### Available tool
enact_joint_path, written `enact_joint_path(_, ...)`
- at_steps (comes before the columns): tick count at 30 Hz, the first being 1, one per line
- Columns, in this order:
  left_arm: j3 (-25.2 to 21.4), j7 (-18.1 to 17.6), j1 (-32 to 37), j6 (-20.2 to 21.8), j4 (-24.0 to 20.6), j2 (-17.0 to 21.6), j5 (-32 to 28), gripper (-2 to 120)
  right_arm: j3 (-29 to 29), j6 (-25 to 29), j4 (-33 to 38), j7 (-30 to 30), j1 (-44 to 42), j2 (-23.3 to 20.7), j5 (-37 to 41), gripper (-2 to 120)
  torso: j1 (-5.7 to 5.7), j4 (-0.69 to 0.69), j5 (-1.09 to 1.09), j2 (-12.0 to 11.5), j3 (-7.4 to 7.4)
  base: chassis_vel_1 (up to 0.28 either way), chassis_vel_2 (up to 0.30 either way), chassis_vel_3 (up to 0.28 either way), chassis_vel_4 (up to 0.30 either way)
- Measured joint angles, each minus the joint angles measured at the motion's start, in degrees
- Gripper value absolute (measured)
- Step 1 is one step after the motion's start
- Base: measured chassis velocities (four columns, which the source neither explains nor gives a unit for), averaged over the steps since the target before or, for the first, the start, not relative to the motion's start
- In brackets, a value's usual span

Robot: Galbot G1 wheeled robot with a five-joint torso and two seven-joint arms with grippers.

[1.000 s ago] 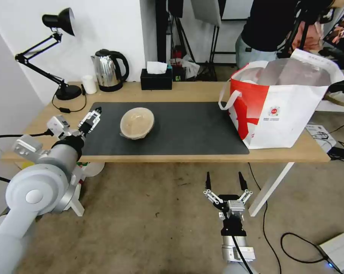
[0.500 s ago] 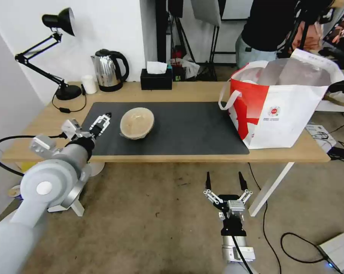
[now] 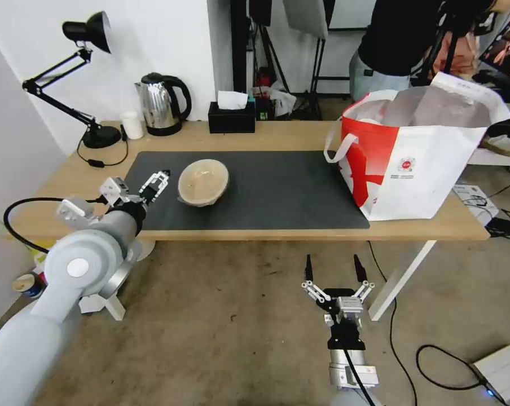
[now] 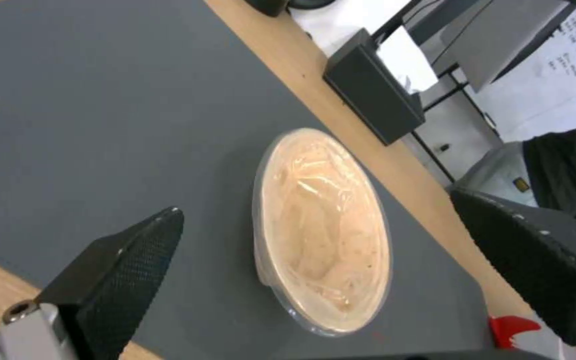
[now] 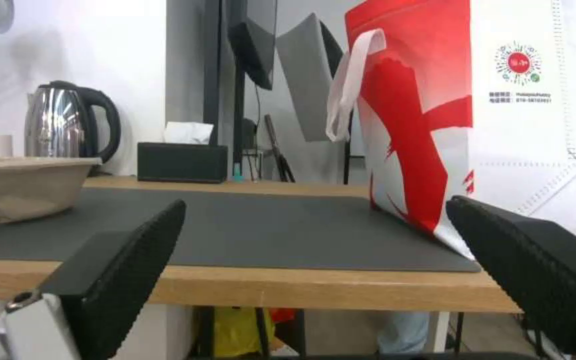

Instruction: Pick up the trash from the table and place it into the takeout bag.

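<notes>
Left gripper (image 3: 160,181) now closer to beige plastic-wrapped bowl (image 3: 203,182) than a second ago, moved in over the dark grey mat (image 3: 277,192) from the left edge of the table (image 3: 430,228); fingers apart, bowl framed between them in the left wrist view (image 4: 321,230), not touching yet. Likely lining up a grasp on the last trash item left on the table. Right gripper (image 3: 333,272) parked low in front of the table, fingers spread, unchanged. Takeout bag (image 3: 418,152) upright at the right end of the table, mouth open, foil lining visible. Bowl round, shallow, film stretched glossy and wrinkled over the top; rim thin, probably flexes and slips under a pinch. Mat matte, flat. Finger pads (image 4: 125,265) black, knurled. Bag walls soft, strap handles floppy.
</notes>
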Motion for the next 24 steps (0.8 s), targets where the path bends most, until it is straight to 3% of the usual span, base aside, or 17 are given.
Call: enact_joint_path(24,3.96,-0.66,-6.21,0.98,6.79,-2.34,-2.87,100,0.0,0.0,0.0,0.0,0.0,0.0,0.0,100,0.0,0.0,0.0,0.0,0.0,0.0,0.0,0.0,0.0)
